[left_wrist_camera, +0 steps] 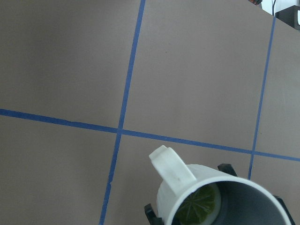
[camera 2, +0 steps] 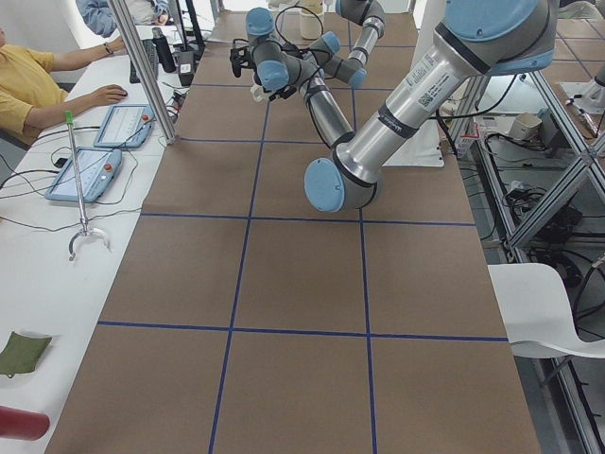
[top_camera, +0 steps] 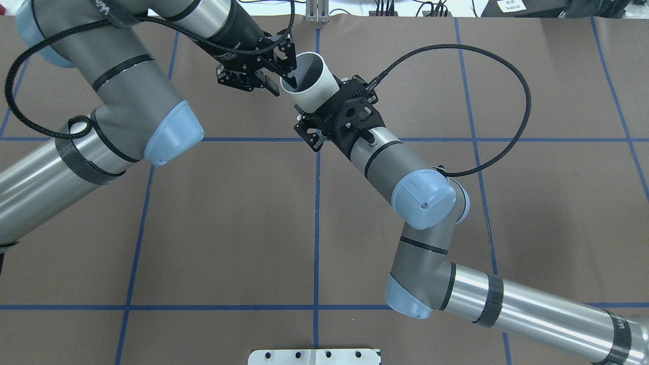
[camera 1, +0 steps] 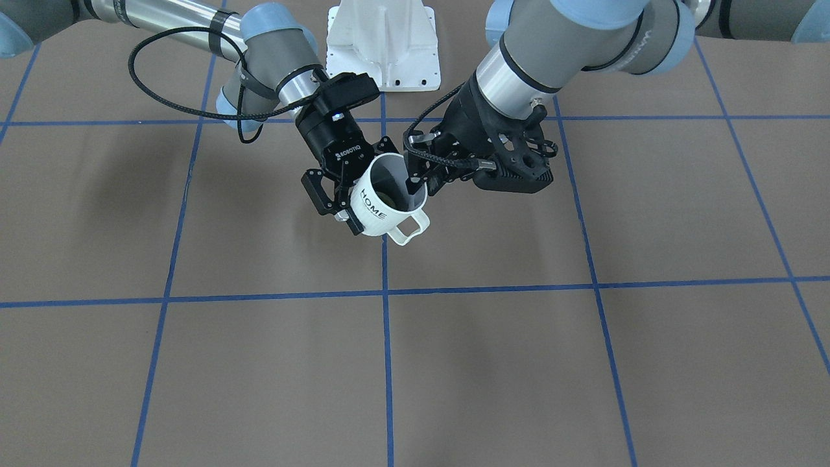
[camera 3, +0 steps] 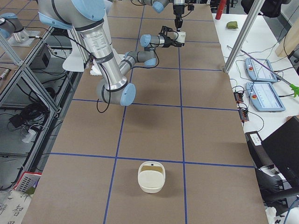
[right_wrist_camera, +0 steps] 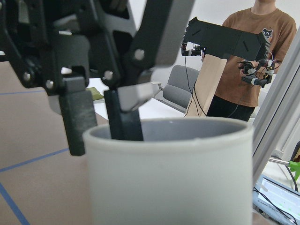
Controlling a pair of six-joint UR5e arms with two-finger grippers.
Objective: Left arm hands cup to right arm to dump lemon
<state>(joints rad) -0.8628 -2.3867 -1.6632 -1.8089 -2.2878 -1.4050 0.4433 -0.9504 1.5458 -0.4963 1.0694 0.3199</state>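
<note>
Cup point(camera 1: 382, 202) aloft and tilted, and we see the lemon point(left_wrist_camera: 199, 205) lying inside. Left gripper point(camera 1: 421, 184) pinches the rim; right gripper point(camera 1: 369, 185) is clamped round its body.

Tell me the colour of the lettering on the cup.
Black, on the white cup; exterior front-facing view.

The brown surface point(camera 1: 259, 363) has blue lines point(camera 1: 387, 363) crossing it, a white stand point(camera 1: 382, 45) sits on it near the fingers point(camera 1: 319, 193), and a small cream tub point(camera 3: 151, 177) sits far from the fingers.
</note>
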